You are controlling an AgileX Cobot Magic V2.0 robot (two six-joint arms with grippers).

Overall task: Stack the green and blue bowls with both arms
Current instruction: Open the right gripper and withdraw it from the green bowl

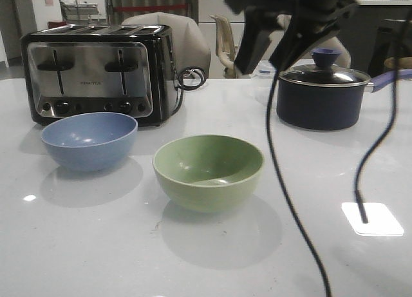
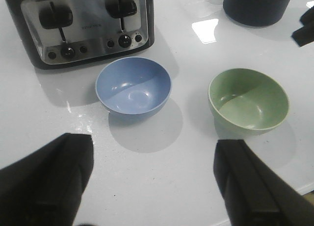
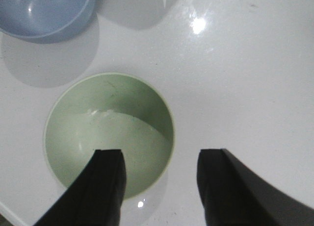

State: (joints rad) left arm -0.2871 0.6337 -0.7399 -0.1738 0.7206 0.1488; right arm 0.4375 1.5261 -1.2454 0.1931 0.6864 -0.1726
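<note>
Flanking separate bowls (image 1: 208,172): toaster (image 1: 96,71), saucepan (image 1: 322,94).

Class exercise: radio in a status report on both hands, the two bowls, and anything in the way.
Left hand open, holding nothing. Right hand open above green bowl rim. Blue bowl separate, unstacked, both upright. Toaster close behind blue bowl.

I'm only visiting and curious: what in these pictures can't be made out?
- Left gripper: absent from the front view; the left wrist view's edge cuts its fingers.
- Right gripper: the front view's top edge cuts its body.
- Saucepan: lid hides contents.
- Toaster: label too small to read.
</note>
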